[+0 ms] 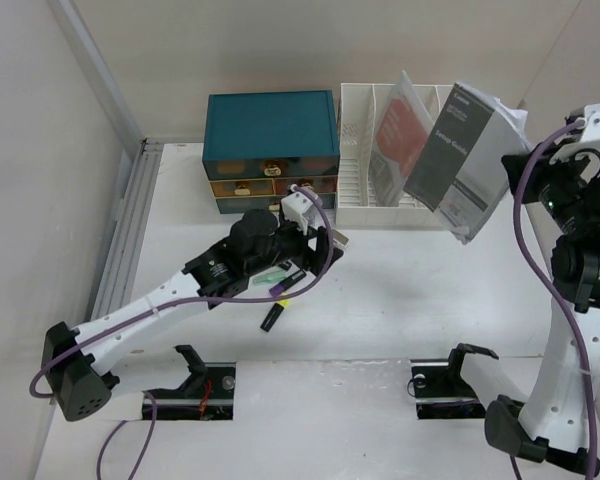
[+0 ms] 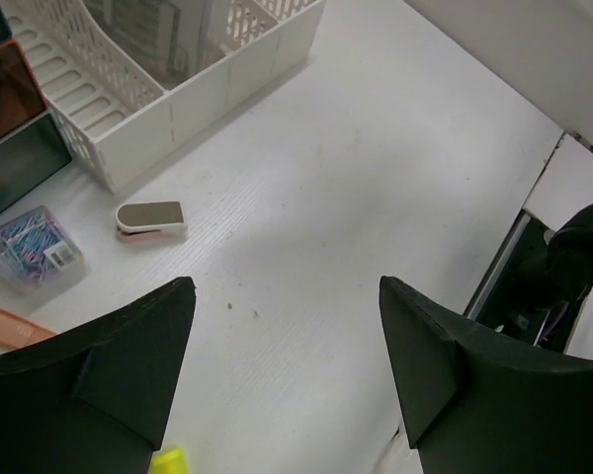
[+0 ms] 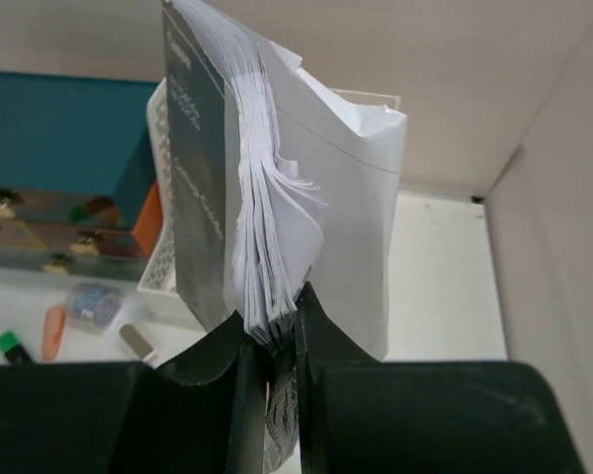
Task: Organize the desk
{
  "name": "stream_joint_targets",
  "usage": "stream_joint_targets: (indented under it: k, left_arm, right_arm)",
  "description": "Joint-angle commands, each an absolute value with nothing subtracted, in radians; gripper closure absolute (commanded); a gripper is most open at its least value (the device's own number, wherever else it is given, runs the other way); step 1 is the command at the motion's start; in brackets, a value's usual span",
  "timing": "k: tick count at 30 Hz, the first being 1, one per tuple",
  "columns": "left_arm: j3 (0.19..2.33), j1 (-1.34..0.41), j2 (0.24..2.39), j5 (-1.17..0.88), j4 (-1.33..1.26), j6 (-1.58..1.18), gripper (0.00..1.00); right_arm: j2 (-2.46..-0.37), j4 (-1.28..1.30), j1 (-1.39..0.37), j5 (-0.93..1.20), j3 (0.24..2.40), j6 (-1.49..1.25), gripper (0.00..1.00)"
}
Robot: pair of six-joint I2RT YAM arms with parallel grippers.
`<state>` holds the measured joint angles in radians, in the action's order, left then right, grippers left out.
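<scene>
The desk (image 1: 410, 290) is a white tabletop. My right gripper (image 3: 272, 336) is shut on the bottom edge of a thick grey-covered booklet (image 3: 203, 168) with fanned white pages. It holds the booklet (image 1: 460, 160) tilted in the air at the right end of the white file rack (image 1: 365, 160). In the top view the right gripper (image 1: 522, 165) sits at the booklet's right edge. My left gripper (image 2: 287, 336) is open and empty, well above bare desk (image 2: 376, 178). In the top view it (image 1: 318, 252) is in front of the teal drawer box (image 1: 270, 125).
A red-and-white booklet (image 1: 398, 135) stands in the rack. A clear box of paper clips (image 2: 35, 249), a small white-and-pink stapler (image 2: 151, 217), an orange piece (image 2: 10, 324) and a yellow highlighter tip (image 2: 168, 461) lie near the left gripper. A black pen (image 1: 271, 318) lies below it.
</scene>
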<state>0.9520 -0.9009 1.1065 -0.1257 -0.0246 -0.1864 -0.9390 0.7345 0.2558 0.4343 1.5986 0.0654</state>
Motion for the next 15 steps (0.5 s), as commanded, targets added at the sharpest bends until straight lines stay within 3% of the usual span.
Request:
stream_joint_targets:
  k: [1, 8, 15]
  left_arm:
    - [0.917, -0.879, 1.037, -0.117, -0.041, -0.166, 0.28]
    - [0.862, -0.835, 0.969, -0.107, -0.041, -0.166, 0.28]
    - [0.851, -0.834, 0.950, -0.095, -0.041, -0.166, 0.26]
  right_arm:
    - [-0.965, 0.552, 0.261, 0.257, 1.692, 0.037, 1.00]
    - [-0.997, 0.502, 0.261, 0.097, 1.786, 0.072, 1.00]
    - [-1.015, 0.393, 0.261, 0.096, 1.674, 0.094, 1.00]
